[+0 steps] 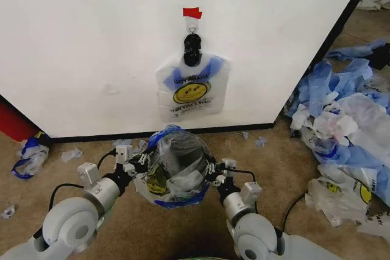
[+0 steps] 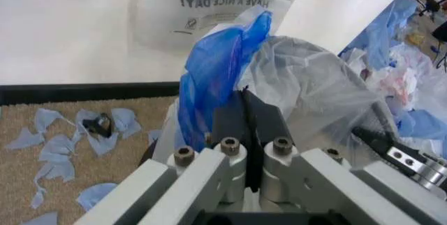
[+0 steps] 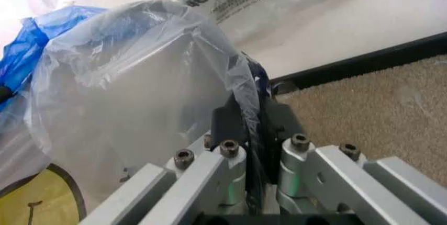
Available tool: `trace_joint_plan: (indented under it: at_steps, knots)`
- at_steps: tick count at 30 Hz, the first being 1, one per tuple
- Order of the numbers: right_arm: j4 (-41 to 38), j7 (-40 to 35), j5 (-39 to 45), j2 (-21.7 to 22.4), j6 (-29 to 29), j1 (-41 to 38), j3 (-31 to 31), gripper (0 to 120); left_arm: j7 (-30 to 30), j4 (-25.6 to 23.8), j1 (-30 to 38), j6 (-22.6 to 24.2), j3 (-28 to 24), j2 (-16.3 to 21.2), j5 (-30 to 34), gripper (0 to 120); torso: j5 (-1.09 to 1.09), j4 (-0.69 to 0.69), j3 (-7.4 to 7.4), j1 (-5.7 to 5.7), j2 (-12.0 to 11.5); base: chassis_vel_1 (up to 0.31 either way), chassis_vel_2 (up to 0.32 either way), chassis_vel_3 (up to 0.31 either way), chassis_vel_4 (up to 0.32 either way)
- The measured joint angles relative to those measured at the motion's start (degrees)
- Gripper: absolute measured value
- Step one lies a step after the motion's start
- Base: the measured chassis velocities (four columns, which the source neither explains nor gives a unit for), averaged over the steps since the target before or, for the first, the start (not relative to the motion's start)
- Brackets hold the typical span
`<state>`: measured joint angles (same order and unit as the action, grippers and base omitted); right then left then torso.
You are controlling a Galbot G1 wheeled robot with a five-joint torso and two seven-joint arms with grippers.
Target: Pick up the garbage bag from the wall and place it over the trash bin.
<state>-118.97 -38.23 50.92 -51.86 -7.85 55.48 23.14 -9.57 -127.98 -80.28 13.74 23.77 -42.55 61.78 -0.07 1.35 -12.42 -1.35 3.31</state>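
1. Stretching over the trash bin [image 1: 180, 158], the garbage bag [image 1: 159, 178] is held open at its mouth so the rim can slip inside.
2. The left gripper [image 1: 138, 165] and right gripper [image 1: 216, 172] each have their fingers clamped on opposite edges of the plastic, keeping it taut.
3. Another smiley bag [image 1: 192, 89] hangs from a black clip [image 1: 192, 49] on the wall [image 1: 91, 41]; loose blue sheets [image 1: 341, 89] lie well apart.

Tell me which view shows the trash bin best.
Head view: the trash bin sits whole between the left pincer and right pincer, draped in the garbage bag both are shut on. The wrist views show bag plastic over it, the bin itself hardly discernible.
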Motion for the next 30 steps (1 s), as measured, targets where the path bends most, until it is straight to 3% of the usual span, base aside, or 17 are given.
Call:
trace_joint_plan:
  at_steps: [30]
  knots:
    - [-1.21,0.22,-0.41,1.14,-0.12,0.70,-0.40,0,3.82,2.99,0.25,-4.23,0.09,0.09,-1.22,0,0.00,0.00,0.00,0.00,0.00,0.000,0.000,0.000,0.000]
